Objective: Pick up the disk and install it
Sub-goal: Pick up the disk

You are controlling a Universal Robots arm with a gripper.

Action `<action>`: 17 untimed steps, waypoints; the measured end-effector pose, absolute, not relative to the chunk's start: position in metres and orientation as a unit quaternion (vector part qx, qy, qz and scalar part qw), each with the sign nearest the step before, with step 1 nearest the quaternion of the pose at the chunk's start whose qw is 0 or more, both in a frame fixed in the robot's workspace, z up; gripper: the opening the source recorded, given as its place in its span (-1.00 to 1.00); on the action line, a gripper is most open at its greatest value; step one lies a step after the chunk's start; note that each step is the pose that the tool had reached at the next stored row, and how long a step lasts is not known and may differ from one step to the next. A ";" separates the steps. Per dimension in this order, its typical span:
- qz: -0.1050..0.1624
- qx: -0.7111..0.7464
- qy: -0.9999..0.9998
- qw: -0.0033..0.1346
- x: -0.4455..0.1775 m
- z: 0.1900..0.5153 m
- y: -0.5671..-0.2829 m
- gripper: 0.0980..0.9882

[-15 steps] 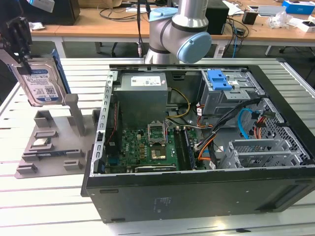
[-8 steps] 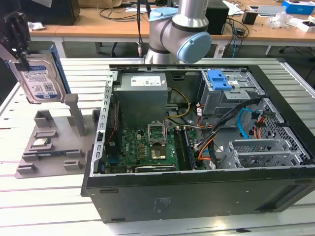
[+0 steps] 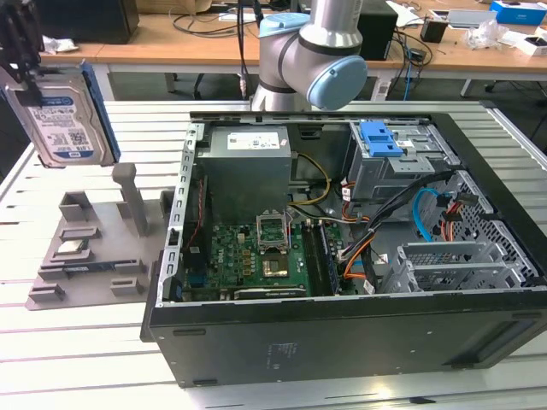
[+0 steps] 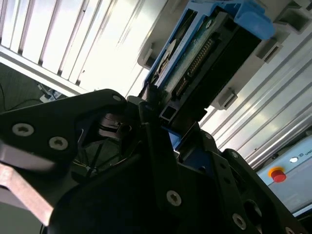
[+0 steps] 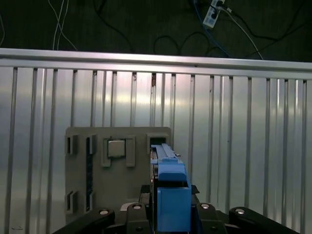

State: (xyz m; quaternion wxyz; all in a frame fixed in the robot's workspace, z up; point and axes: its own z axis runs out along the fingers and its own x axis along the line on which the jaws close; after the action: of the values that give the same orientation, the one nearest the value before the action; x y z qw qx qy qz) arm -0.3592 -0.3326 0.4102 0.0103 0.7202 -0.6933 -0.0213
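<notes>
— Where was the disk?

— The disk (image 3: pixel 67 115) hung upright in the air at the exterior view's left, its label towards the camera and a blue bracket along its edges. It was above the grey holder (image 3: pixel 102 248) and clear of it.

— What had it?

— The gripper (image 5: pixel 169 210). Its jaws were closed on the disk from both sides, at the upper end as the exterior view showed it. In the second wrist view a black finger (image 4: pixel 153 146) pressed against the disk's edge, and the row of connector pins faced the camera.

— And the case?

— The case (image 3: pixel 342 342) lay open on its side on the slatted table (image 3: pixel 68 359), just beside the holder at the exterior view's right. Inside were a green board (image 3: pixel 256 256), a grey box (image 3: pixel 248 162) with a white sticker, a blue latch (image 3: pixel 380 137) on the metal cage, and orange and blue cables. The disk was outside the case, off past its left wall in that view.

— The arm?

— The arm (image 3: pixel 312 51) stood behind the case, at the table's far side.

— Anything on the holder?

— In the first wrist view it lay flat on the slats beyond the disk's blue end, and a small square chip (image 5: pixel 116 147) sat in one of its slots. The other slots I could not tell.
</notes>
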 end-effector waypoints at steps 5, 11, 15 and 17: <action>-0.021 0.720 -0.693 0.010 -0.359 0.431 -0.333 -0.39; -0.021 0.720 -0.693 0.010 -0.359 0.459 -0.333 -0.39; -0.021 0.720 -0.693 0.010 -0.359 0.478 -0.333 -0.39; -0.021 0.720 -0.693 0.010 -0.359 0.484 -0.333 -0.39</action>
State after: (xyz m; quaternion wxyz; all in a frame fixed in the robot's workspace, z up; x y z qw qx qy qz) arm -0.3592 -0.3326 0.4840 0.0102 0.7202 -0.6933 -0.0213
